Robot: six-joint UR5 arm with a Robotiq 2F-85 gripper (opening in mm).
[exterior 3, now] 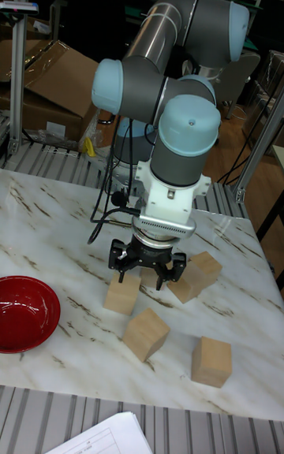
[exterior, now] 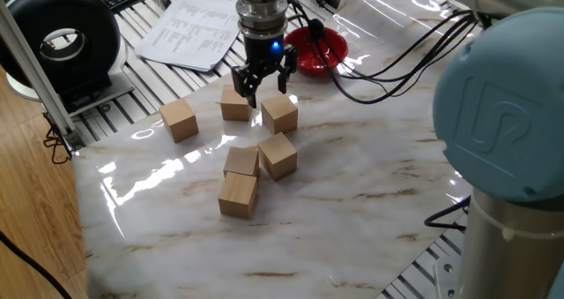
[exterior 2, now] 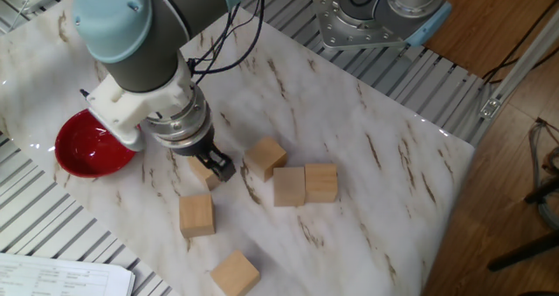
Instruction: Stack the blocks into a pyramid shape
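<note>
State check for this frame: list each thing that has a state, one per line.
Hand: open, empty, hovering above the table between two blocks.
Blocks: six, all lying singly on the table, none stacked, several touching.
Bowl: upright, looks empty.
Pyramid: not yet begun.

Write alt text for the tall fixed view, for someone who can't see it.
A grey and light-blue robot arm reaches down over a marble table, its open gripper hovering just above loose wooden blocks without holding any. Six blocks show, none stacked, and a red bowl sits at the left edge.
</note>
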